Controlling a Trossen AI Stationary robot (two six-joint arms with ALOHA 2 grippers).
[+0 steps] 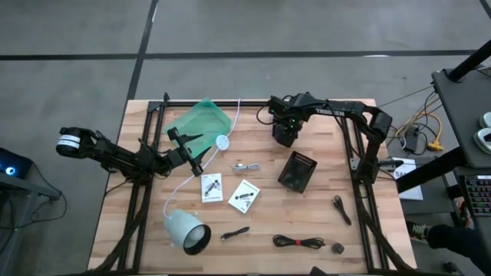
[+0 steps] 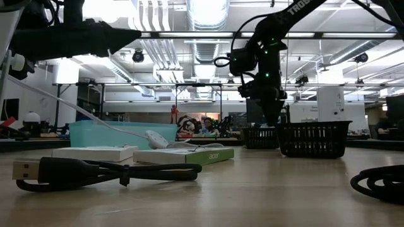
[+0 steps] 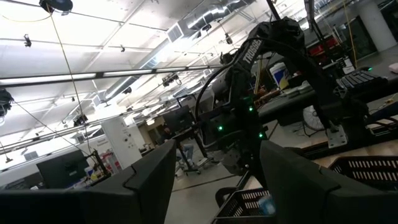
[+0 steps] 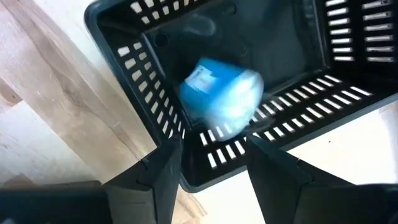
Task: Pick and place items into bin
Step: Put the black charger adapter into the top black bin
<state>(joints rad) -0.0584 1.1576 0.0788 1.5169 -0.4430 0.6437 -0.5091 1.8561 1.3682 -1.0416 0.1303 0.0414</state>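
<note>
Table [image 1: 322, 222], wooden, carries everything; clock directions are read on the high view.

Black slatted bin [image 4: 155, 93] sits directly under the right gripper [image 1: 285, 134], toward 12 o'clock on the table. A second black basket [image 1: 298, 170] stands just beside it at 5 o'clock.

Right jaws: parted, nothing between them. A blue-and-white item [image 4: 221, 93] shows blurred inside the bin, beyond the fingertips and clear of both. Judgement: this item is released and this placement is done.

Left gripper [image 1: 188, 149] hangs near 9 o'clock of the table centre, jaws spread and empty.

Loose items left on the table:
- two white cards [image 1: 212, 186], side by side near centre
- black coiled cable [image 1: 299, 242], long axis running 9 to 3, at the 6 o'clock edge
- two bundled black cables
- small silver piece [image 1: 245, 165]
- dark disc [image 1: 337, 247]

Relation for the next pick, as a judgement: the cards lie at about 5 o'clock from the left gripper, near it; the silver piece lies at about 7 o'clock from the right gripper. The left arm is nearer the cards, and the right arm is nearer the bin.
</note>
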